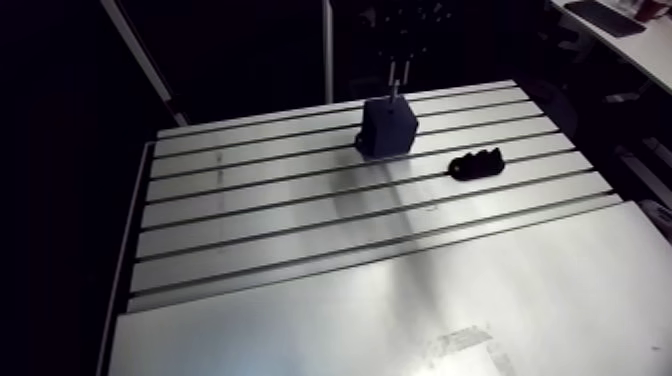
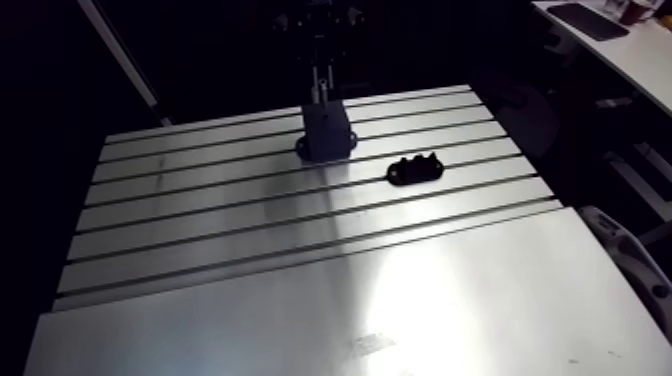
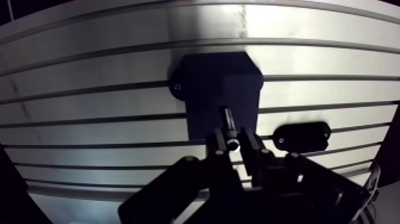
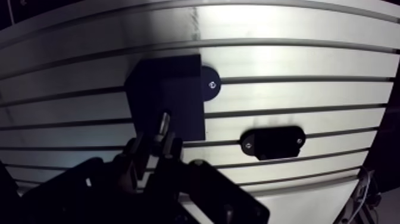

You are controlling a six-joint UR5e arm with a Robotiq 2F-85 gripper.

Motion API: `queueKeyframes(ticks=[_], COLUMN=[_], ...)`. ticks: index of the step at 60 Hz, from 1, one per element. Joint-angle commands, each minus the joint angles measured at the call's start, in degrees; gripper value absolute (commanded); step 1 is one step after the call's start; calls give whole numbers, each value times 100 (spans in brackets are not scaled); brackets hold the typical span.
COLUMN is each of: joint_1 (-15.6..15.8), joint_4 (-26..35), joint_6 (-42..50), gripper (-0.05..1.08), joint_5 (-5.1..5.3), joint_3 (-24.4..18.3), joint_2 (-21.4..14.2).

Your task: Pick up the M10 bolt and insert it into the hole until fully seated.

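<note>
Gripper (image 3: 232,142): the jaws are clamped on the M10 bolt (image 3: 227,119), with one finger (image 3: 216,148) pressed against each side of it. The gap between the jaws is narrow and the bolt fills it.

M10 bolt: it is held between the jaws near one end. The rest of its length projects ahead of the fingertips as a slim dark rod with a pale glint where the pads grip it.

Dark block (image 3: 220,77): it stands on the slotted aluminium table (image 3: 89,71), directly ahead of and beneath the jaws. In the wrist view the projecting bolt lies over the block's top face. The hole itself cannot be made out against the dark surface, and it cannot be determined whether the bolt tip touches the block or has entered it. A small round foot with a screw (image 4: 210,83) protrudes from the block's base on the side away from the black holder.

Black holder (image 3: 302,136): a low oblong part with rounded ends, lying flat on the table. It sits to one side of the jaws, near the block but clear of it, and nothing touches it.

In the arm view the gripper comes down right above the block.
</note>
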Motion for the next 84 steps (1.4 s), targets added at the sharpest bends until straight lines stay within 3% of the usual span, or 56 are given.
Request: queueKeyframes(ticks=[1, 84], joint_1=[15, -2], joint_4=[0, -10], joint_6=[0, 9], gripper=[107, 107], joint_5=[3, -24], joint_3=[1, 81], joint_2=[10, 98])
